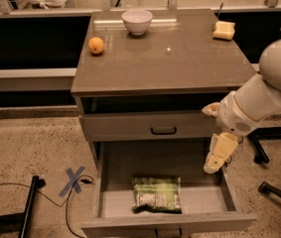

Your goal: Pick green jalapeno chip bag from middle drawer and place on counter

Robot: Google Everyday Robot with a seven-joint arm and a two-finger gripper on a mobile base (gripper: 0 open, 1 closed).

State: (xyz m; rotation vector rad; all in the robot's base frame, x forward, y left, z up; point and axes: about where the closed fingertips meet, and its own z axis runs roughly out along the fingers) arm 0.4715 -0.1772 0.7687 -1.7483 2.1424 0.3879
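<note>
Across the middle stands a grey cabinet with a big shiny counter [179, 63] on top. Below it, the middle drawer [115, 205] is pulled wide open. Its front panel is cut off by the bottom edge, so the handle can hardly be seen. Above it is another drawer front [130, 127] with a black loop handle, and that one is closed. A dark gap sits under the counter, and what is inside cannot be made out.

From the right comes the white robot arm [264, 100]; its far end runs out of the picture. The gripper [213, 165] hangs down from the arm over the right side of the open drawer. It is up and to the right of the bag and not touching it. It is spread apart.

Lying flat on the drawer floor, near the front, is the green jalapeno chip bag [157, 194]. Its label is too blurry to read.

On the counter sit a white bowl [137, 21], an orange [96, 45] and a small yellow block [224, 30], all well apart. A blue tape cross [74, 180] is on the floor to the left.
</note>
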